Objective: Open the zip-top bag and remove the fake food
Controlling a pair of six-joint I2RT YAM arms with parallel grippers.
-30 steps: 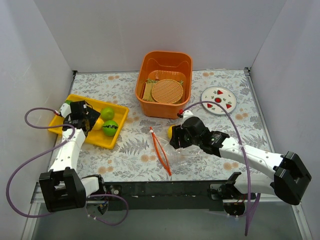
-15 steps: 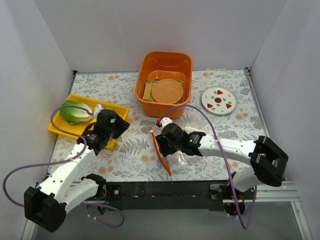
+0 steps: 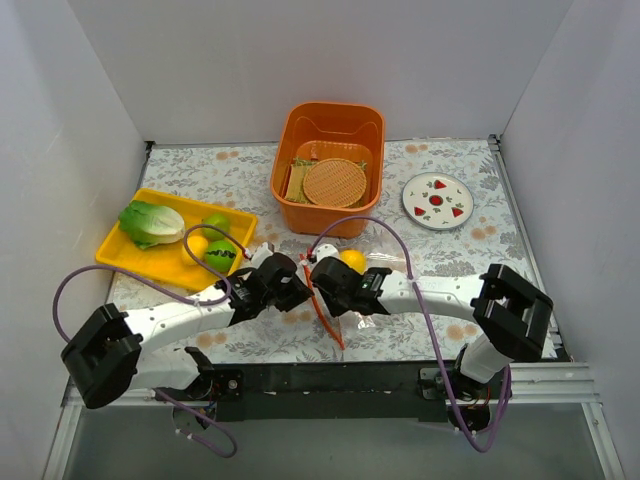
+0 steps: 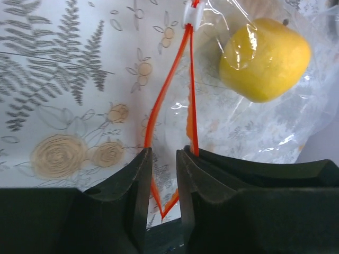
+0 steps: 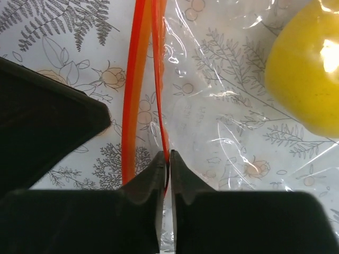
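Observation:
The clear zip-top bag [image 3: 362, 303] lies flat on the floral cloth, its orange zip strip [image 3: 322, 308] parted. One yellow lemon [image 3: 352, 260] is inside it [image 4: 265, 58] [image 5: 307, 79]. My right gripper [image 3: 318, 289] [image 5: 169, 154] is shut on the strip's right-hand lip [image 5: 159, 79]. My left gripper [image 3: 302, 294] [image 4: 163, 153] faces it from the left, jaws narrow but apart. The strip's other lip [image 4: 164, 90] runs into that gap without being pinched. More fake food lies in the yellow tray [image 3: 165, 268]: a cabbage [image 3: 150, 222], a lime, a watermelon and a lemon [image 3: 198, 244].
An orange bin [image 3: 372, 150] holding tan woven discs [image 3: 333, 183] stands at the back centre. A white plate [image 3: 437, 200] with red marks sits at the back right. White walls enclose the table on three sides.
My left arm swung from the yellow tray over to the bag's mouth, its jaws narrowing, and the cabbage now lies in the tray. My right gripper moved left and closed on the strip.

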